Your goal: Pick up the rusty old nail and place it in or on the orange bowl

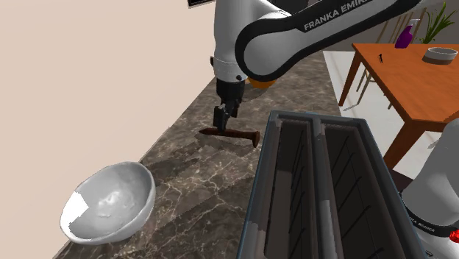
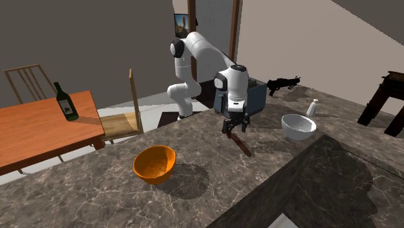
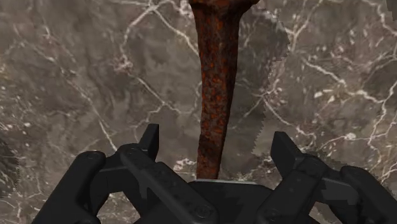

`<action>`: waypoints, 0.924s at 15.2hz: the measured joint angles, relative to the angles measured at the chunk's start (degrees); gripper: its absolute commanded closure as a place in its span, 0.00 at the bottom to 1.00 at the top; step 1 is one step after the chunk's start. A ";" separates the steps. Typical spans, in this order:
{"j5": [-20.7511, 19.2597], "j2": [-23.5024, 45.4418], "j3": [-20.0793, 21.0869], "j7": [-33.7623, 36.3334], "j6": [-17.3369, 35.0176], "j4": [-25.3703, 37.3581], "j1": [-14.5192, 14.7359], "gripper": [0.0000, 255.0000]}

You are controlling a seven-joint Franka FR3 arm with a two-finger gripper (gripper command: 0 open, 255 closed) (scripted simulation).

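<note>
A rusty brown nail (image 3: 216, 83) lies on the dark marble counter (image 2: 97, 194), also seen as the nail (image 1: 234, 134) and the nail (image 2: 241, 144). My gripper (image 3: 216, 146) hangs just over the nail's thin end, open, its fingers (image 3: 150, 141) standing apart on either side of the shaft without touching it. From outside, the gripper (image 1: 223, 118) and the gripper (image 2: 231, 125) point straight down at the nail. The orange bowl (image 2: 154, 164) stands upright on the counter, well off toward the second exterior view's left of the nail.
A white bowl (image 1: 110, 202) sits on the counter, also the white bowl (image 2: 298, 126) beside a small white shaker (image 2: 312, 108). A tall dark slotted box (image 1: 316, 191) stands close to the nail. A wooden table (image 2: 39, 126) carries a green bottle (image 2: 65, 102).
</note>
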 measured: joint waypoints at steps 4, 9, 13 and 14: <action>-0.62 1.60 0.15 0.42 2.86 -1.29 0.13 0.00; -1.09 2.84 0.17 0.72 4.64 -1.86 0.16 0.00; -1.11 2.88 0.16 0.71 4.73 -1.91 0.16 1.00; -1.11 2.88 0.16 0.71 4.73 -1.91 0.16 1.00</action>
